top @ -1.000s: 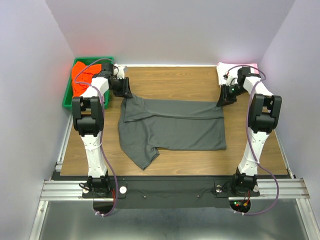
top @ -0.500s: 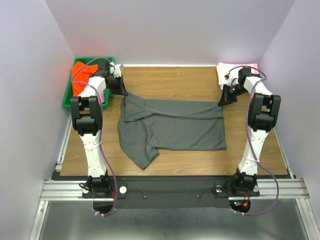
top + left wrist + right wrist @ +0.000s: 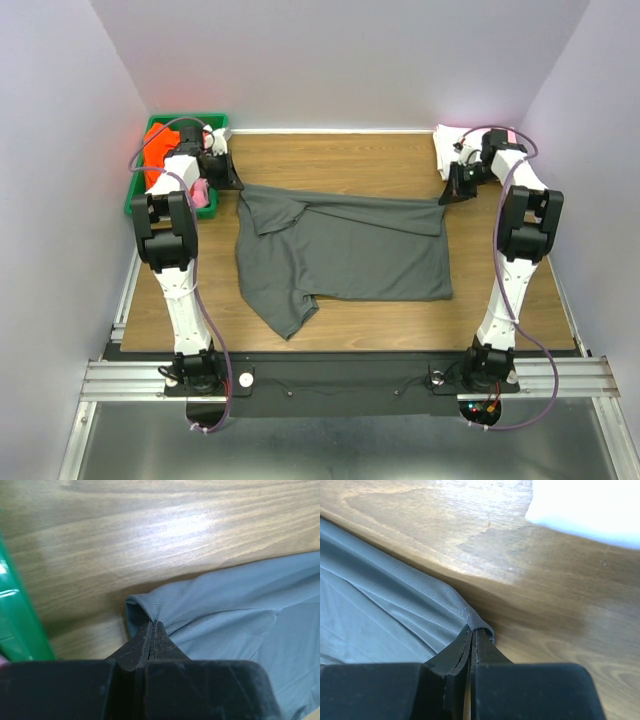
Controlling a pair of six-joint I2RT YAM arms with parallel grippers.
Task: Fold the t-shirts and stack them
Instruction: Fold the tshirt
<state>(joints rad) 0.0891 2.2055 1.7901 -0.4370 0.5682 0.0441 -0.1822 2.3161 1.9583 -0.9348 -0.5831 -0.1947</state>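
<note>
A dark charcoal grey t-shirt [image 3: 340, 250] lies spread across the middle of the wooden table. My left gripper [image 3: 232, 182] is shut on its far left corner; in the left wrist view [image 3: 152, 624] the cloth [image 3: 225, 625] is pinched between the tips. My right gripper [image 3: 447, 196] is shut on its far right corner, and the right wrist view [image 3: 472, 629] shows the hem [image 3: 420, 605] clamped. An orange-red t-shirt [image 3: 155, 150] lies in the bin. A light pink and white folded stack [image 3: 450, 140] sits at the far right corner.
A green plastic bin [image 3: 140, 205] stands on the table's far left corner, its edge showing in the left wrist view [image 3: 17, 625]. The white cloth [image 3: 585, 505] lies just beyond my right gripper. Grey walls close in the table on three sides.
Both grippers have closed on their corners of the grey t-shirt and pulled them slightly away from me, the left one also outward. The far edge now lies stretched higher up the table.
</note>
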